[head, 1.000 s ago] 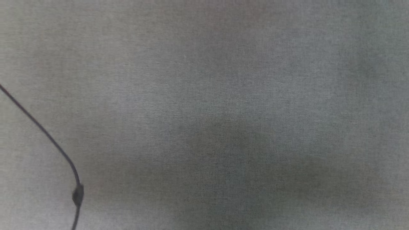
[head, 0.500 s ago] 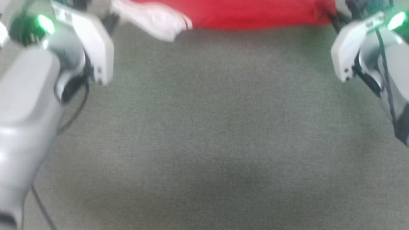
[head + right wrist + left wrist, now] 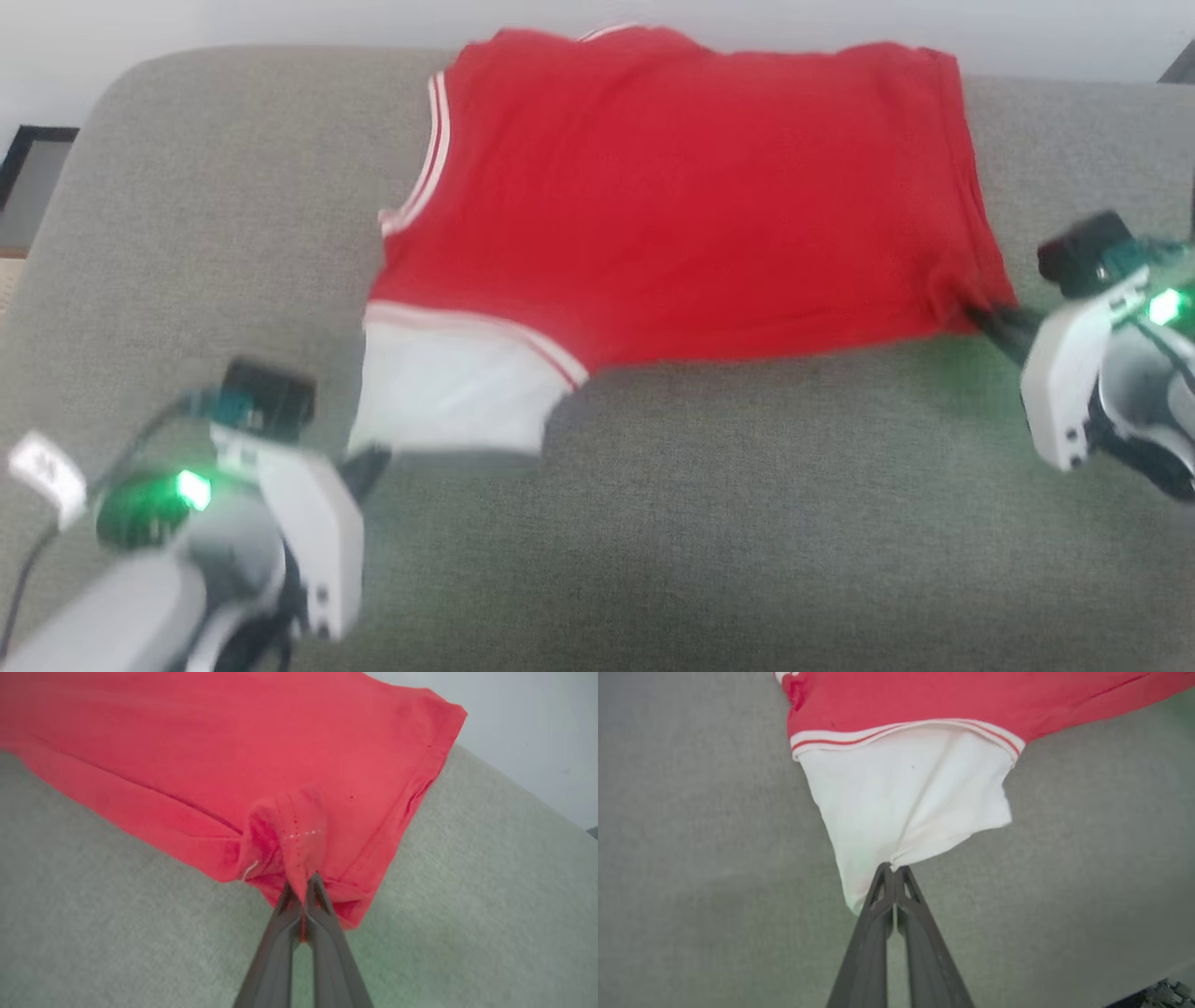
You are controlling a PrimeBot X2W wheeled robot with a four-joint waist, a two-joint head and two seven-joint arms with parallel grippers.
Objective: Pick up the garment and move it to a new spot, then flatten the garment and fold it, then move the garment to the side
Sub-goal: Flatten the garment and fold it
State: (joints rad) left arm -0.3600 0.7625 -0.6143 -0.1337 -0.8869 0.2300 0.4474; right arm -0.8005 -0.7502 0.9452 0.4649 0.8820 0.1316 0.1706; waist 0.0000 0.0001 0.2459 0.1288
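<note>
I see garment (image 3: 672,205) spread on gray fabric cushion (image 3: 747,523), white wall (image 3: 233,23) behind | left end effector (image 3: 893,870) clamped on white sleeve (image 3: 906,793) | right end effector (image 3: 306,882) clamped on red hem (image 3: 299,830)

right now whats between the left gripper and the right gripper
In the head view, the garment stretches between the left gripper and right gripper, both shut on it; below it, bare grey cushion.
</note>
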